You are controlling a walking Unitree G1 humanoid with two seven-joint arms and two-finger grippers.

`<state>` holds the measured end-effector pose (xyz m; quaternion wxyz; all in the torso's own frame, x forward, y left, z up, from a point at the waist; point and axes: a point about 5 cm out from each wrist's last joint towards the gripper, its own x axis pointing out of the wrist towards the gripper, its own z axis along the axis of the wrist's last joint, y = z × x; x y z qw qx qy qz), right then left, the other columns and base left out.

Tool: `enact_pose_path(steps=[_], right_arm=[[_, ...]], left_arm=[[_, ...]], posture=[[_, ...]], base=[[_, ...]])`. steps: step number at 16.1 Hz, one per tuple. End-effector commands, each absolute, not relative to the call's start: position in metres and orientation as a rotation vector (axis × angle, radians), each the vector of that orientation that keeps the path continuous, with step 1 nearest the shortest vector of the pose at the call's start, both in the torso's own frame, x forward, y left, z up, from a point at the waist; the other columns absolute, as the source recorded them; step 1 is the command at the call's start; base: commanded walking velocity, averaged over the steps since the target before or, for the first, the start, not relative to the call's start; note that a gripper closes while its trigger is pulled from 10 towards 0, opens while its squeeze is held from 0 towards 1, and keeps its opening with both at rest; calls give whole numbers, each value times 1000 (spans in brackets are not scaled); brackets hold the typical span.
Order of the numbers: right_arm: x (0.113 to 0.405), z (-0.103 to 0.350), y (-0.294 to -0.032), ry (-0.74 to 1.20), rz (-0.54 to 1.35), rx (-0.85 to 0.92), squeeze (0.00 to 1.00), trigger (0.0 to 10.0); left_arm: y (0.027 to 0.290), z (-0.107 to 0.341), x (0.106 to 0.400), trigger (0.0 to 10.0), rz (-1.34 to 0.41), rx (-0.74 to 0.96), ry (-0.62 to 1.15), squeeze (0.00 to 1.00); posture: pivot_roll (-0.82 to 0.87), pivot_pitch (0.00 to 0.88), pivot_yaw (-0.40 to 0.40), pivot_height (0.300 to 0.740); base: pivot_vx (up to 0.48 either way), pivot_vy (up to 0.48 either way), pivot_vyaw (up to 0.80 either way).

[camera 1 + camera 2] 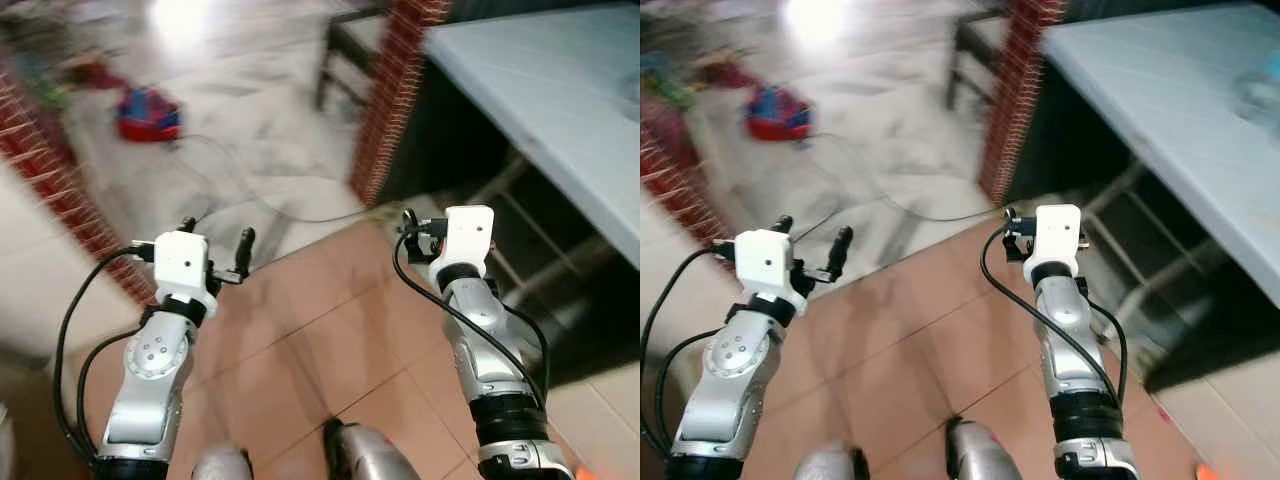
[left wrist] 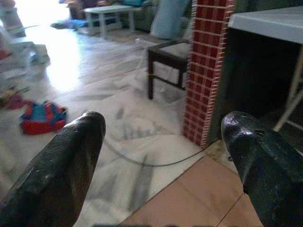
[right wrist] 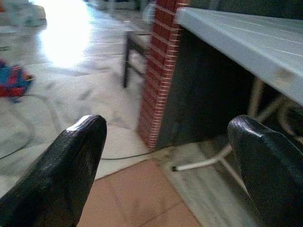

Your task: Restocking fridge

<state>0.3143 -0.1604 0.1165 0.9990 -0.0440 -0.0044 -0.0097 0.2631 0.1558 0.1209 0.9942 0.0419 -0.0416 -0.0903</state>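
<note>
No fridge can be made out. Both silver arms are raised in front of me over the terracotta floor tiles (image 1: 330,340). My left gripper (image 1: 216,235) is open, its two black fingers (image 2: 71,161) spread wide with nothing between them. In the right wrist view my right gripper (image 3: 165,142) is open too and holds nothing. It points towards the base of a red brick pillar (image 1: 395,90). The picture is blurred.
A pale blue-white table (image 1: 560,90) stands at the right with a dark space under it. A dark chair (image 1: 345,50) sits behind the pillar. A red and blue bag (image 1: 148,113) and a thin cable (image 1: 270,205) lie on the marble floor. Another brick edge (image 1: 50,180) is at the left.
</note>
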Motion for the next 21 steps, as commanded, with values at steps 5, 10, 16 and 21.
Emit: enact_pose_path(steps=[5, 10, 16, 21], right_arm=[[316, 117, -165, -14, -32, -91, 0, 10000], [315, 117, -163, -16, -27, -90, 0, 10000], [315, 117, -162, -20, -25, -92, 0, 10000], [315, 118, -161, -35, -17, -103, 0, 10000]], left_arm=[[155, 122, 265, 10000, -175, 76, -86, 0], [154, 122, 267, 10000, -174, 56, -81, 0], [156, 123, 268, 10000, -166, 54, -80, 0], [157, 124, 269, 10000, -149, 64, -88, 0]], posture=[[27, 133, -17, 740], [25, 134, -15, 740], [26, 133, -16, 740], [27, 133, -16, 740]], base=[[0, 0, -800], [251, 72, -800], [287, 384, -800], [55, 76, -759]])
